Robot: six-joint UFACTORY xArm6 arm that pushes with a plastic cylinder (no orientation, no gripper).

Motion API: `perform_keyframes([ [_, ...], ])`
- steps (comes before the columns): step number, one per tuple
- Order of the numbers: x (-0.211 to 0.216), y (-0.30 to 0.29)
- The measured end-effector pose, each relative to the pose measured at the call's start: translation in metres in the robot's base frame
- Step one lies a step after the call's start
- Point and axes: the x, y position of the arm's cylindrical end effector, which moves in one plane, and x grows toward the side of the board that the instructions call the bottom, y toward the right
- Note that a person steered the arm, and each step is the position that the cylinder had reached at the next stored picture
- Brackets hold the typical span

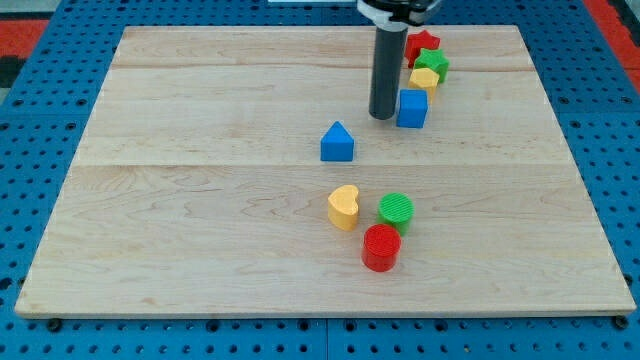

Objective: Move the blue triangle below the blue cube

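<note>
The blue triangle (337, 142) sits near the middle of the wooden board (200, 200). The blue cube (412, 108) lies up and to the view's right of it. My tip (382, 116) stands right beside the cube's left face, touching or nearly touching it, and up-right of the triangle, with a gap between the tip and the triangle.
A red star (423, 43), a green block (433, 63) and a yellow block (424, 80) cluster just above the blue cube. Below the triangle sit a yellow heart (344, 207), a green cylinder (396, 210) and a red cylinder (381, 247).
</note>
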Motion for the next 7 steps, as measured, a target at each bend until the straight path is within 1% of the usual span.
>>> perform_keyframes([
  [2, -0.006, 0.021],
  [3, 0.030, 0.013],
  [4, 0.085, 0.001],
  [5, 0.080, -0.068],
  [6, 0.068, -0.155],
  [7, 0.032, -0.191],
])
